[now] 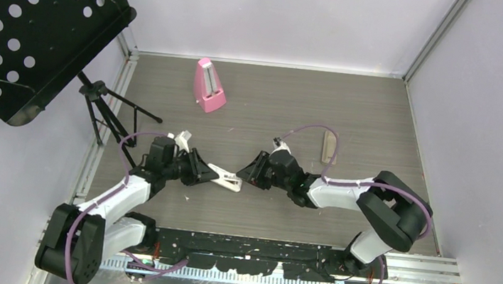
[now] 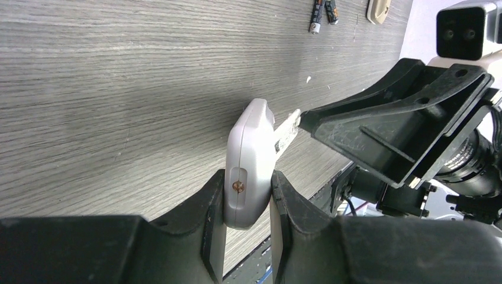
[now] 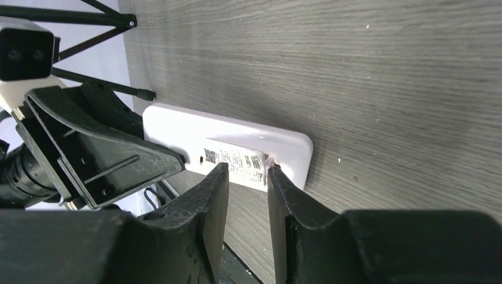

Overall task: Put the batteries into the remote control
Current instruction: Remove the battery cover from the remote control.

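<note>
Two tools meet at the remote: left tool pinches it edgewise; right tool pinching or spread, I cannot tell. Pressing could twist it loose.

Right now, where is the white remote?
The white remote is near the middle of the top view, clamped in the left gripper, with the right gripper at its other end.
</note>
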Robot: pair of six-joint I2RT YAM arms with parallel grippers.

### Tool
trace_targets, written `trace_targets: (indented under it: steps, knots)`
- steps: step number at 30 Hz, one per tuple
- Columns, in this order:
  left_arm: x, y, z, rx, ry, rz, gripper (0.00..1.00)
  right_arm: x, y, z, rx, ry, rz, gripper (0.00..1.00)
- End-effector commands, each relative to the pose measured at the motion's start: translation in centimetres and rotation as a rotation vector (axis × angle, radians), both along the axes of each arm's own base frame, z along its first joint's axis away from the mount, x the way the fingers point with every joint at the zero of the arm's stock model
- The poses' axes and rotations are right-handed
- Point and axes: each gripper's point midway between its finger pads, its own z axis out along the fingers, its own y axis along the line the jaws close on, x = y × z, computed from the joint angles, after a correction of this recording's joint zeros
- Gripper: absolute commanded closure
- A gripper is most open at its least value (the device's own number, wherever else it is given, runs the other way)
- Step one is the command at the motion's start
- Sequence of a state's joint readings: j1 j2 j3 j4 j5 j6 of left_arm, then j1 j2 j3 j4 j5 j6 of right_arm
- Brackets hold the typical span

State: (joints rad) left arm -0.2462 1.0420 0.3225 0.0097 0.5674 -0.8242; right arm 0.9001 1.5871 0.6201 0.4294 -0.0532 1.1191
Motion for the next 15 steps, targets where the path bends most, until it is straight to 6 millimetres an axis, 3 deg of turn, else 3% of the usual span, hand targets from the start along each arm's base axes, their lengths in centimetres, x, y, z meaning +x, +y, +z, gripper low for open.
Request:
trace_targets:
  steps: [1,5,10,12,15]
  knots:
    - [-1.9,1.0,-2.1,0.101,0.084,-0.017,1.00,1.6,-0.2,2.6,0.034,-0.060,-0.054,0.64]
    - [-1.6,1.7,-0.9,0.149,0.073,-0.009,1.00,2.8,-3.5,1.5,-0.098,-0.048,-0.203,0.64]
    - [-0.9,4.0,1.2,0.290,0.032,0.053,1.00,3.3,-8.0,1.4,-0.264,-0.082,-0.323,0.59]
    - [-0.8,4.7,1.9,0.329,0.018,0.062,1.00,3.1,-8.8,1.2,-0.307,-0.075,-0.330,0.55]
    - [-0.7,4.5,3.1,0.331,0.000,0.039,1.00,2.7,-8.3,1.6,-0.326,-0.100,-0.249,0.50]
